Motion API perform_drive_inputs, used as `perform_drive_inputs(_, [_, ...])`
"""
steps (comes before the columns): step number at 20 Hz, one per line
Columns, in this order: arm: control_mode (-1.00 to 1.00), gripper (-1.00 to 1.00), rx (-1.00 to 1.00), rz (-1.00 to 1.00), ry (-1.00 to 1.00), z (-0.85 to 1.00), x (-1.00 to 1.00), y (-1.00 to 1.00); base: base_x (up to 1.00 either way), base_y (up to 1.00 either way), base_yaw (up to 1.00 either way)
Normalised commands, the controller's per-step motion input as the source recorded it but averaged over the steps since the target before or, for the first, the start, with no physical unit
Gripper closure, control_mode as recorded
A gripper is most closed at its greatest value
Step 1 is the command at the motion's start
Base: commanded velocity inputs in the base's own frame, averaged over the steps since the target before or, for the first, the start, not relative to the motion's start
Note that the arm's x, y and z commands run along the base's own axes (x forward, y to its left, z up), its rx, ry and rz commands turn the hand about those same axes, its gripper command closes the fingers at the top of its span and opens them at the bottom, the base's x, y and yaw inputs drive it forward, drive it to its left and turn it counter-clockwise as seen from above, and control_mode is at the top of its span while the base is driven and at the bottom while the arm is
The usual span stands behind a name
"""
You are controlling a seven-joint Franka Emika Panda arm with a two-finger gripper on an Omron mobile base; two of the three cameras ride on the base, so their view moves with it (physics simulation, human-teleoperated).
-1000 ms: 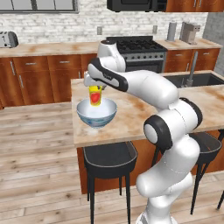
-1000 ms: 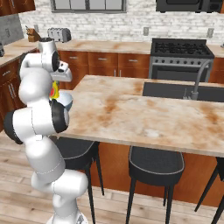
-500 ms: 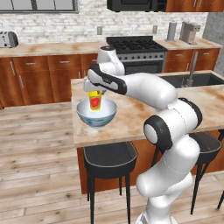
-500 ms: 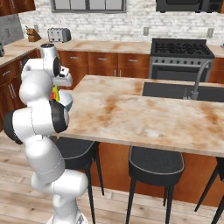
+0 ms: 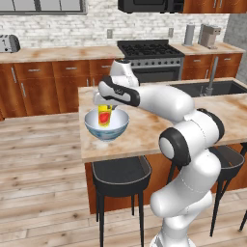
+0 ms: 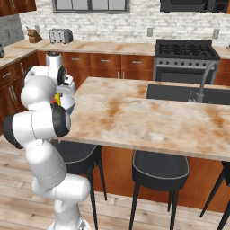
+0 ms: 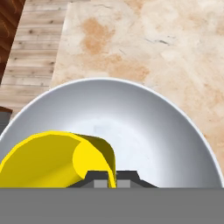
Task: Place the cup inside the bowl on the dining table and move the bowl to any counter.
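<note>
No legible text, labels, brands, numbers or signs anywhere; surfaces and appliances carry no readable markings.

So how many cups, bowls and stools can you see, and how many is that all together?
Cups: 1, the yellow cup in the bowl.
Bowls: 1, the bowl on the table.
Stools: 3 in the right base view.
Total: 5.
</note>
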Motion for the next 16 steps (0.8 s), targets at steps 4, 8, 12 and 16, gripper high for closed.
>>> perform_drive_inputs(4, [-1.00, 1.00, 0.00, 0.00, 0.00, -0.12, 0.00, 0.00, 0.00, 0.00, 0.00])
perform_drive_inputs(8, [-1.00, 1.00, 0.00, 0.00, 0.00, -0.11, 0.00, 0.00, 0.00, 0.00, 0.00])
perform_drive_inputs(12, [-1.00, 1.00, 0.00, 0.00, 0.00, -0.12, 0.00, 0.00, 0.00, 0.00, 0.00])
perform_drive_inputs(16, [-1.00, 1.00, 0.00, 0.00, 0.00, -0.14, 0.00, 0.00, 0.00, 0.00, 0.00])
